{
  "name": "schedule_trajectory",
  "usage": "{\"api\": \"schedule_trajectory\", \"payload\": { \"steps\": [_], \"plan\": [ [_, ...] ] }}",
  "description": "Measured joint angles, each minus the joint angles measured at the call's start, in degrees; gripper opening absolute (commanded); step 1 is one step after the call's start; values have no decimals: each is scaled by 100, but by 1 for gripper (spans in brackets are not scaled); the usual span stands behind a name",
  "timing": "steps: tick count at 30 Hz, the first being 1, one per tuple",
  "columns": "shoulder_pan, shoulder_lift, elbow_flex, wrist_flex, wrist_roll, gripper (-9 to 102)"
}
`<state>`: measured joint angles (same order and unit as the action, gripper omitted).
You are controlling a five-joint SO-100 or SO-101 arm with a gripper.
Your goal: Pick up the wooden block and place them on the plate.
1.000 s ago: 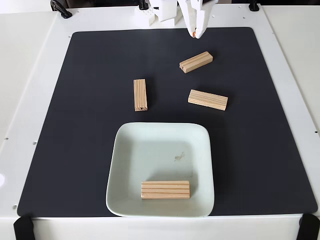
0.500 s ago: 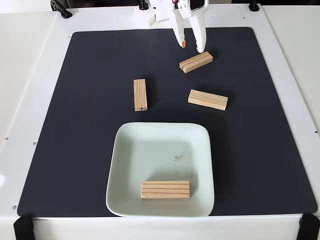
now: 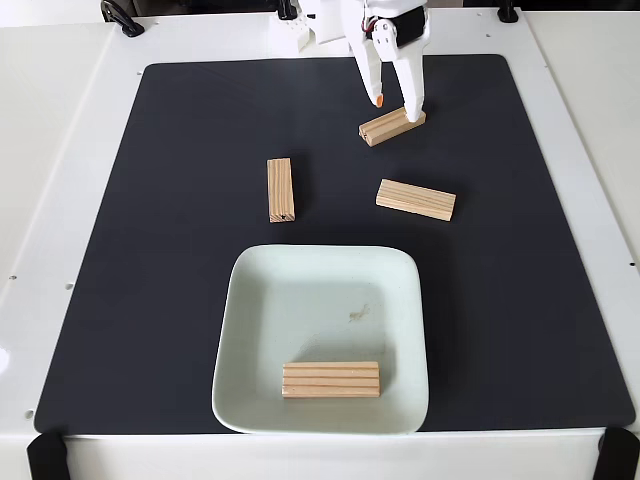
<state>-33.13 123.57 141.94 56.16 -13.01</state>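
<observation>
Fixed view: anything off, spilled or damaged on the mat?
Nothing stands out. Three wooden blocks lie loose on the black mat, one already in the plate. The plate has a small brownish speck mid-dish. The gripper is open over the top block.

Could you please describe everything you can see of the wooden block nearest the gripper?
The small pale-tan rectangular wooden block with straight grain lies flat and slanted on the black mat, near its far edge. The white gripper is open above it, one finger's tip overlapping its right end. It lies apart from the other blocks.
</observation>
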Motion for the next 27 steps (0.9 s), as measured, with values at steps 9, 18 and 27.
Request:
{"api": "schedule_trajectory", "payload": {
  "steps": [9,18,27],
  "plan": [
    [-9,-475,0,-316,0,25],
    [0,-721,0,-475,0,25],
    [18,-905,-26,-483,0,25]
  ]
}}
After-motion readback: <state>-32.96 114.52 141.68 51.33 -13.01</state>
